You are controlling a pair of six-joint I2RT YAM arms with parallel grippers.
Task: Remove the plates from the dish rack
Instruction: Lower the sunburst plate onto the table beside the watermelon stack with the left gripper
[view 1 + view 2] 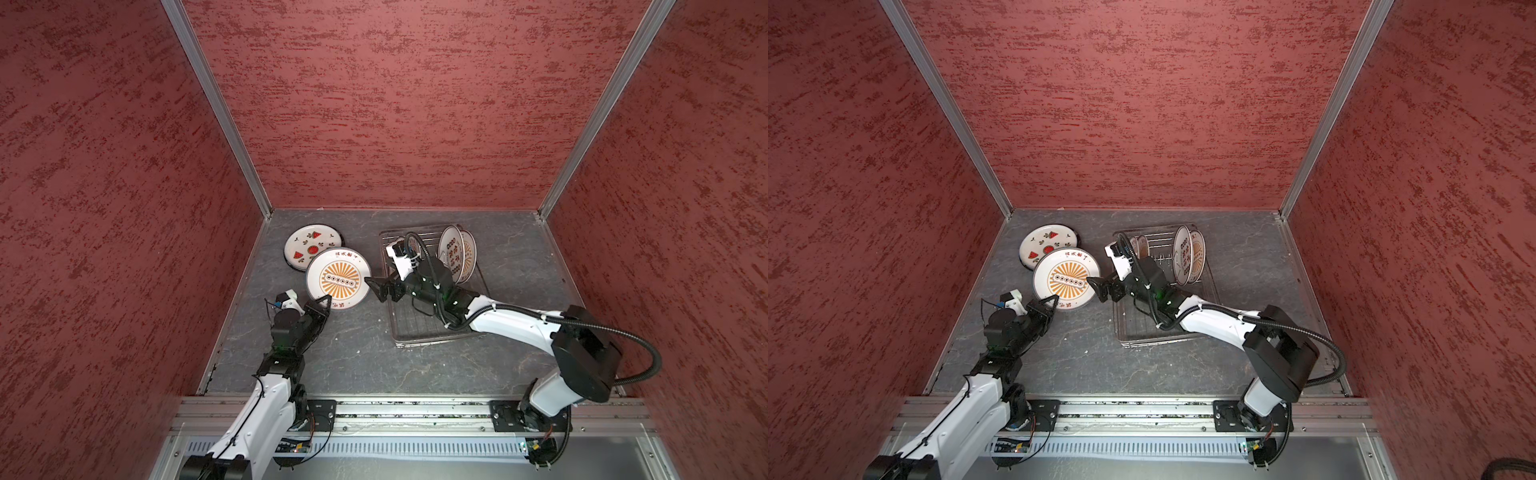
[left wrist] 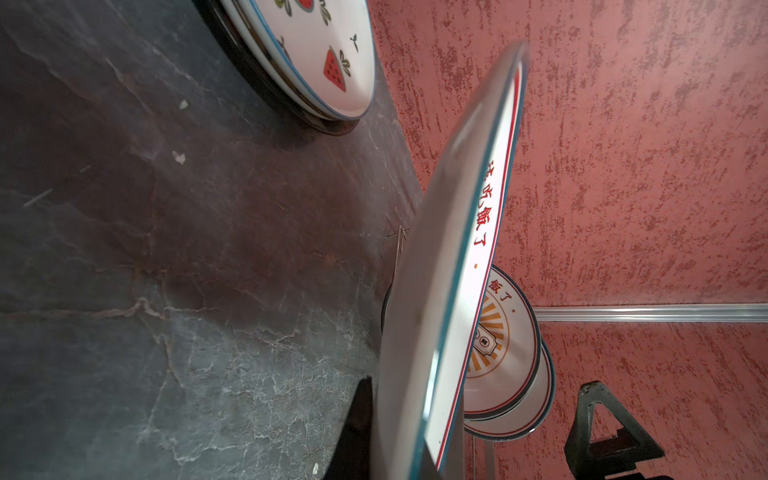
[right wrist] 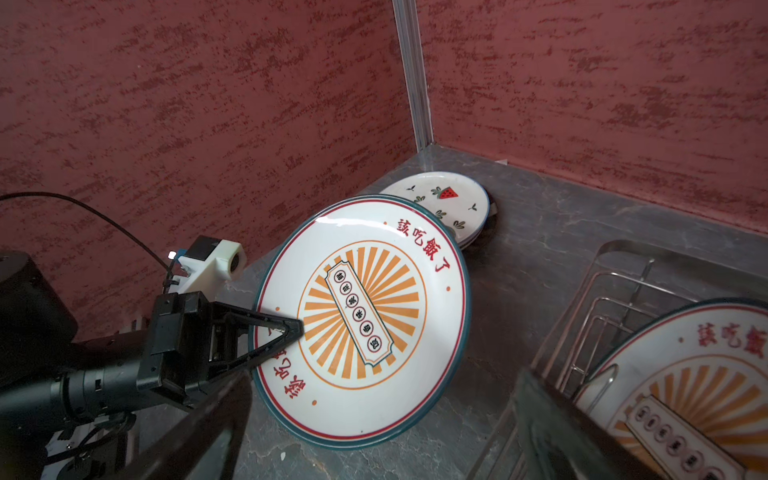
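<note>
The left gripper point(image 1: 327, 300) clamps the rim of a tilted sunburst plate point(image 1: 338, 279) lettered 該吃飯了 in red, beside the flat watermelon plate point(image 1: 313, 245). The right gripper point(image 1: 374, 289) gapes empty by the dish rack point(image 1: 419, 332), which holds upright plates point(image 1: 451, 253).

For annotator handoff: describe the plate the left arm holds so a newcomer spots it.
Left of the wire dish rack, over the grey table, the left fingers pinch a tilted plate by its rim. It shows an orange sunburst, unlike the watermelon plate behind it.
</note>
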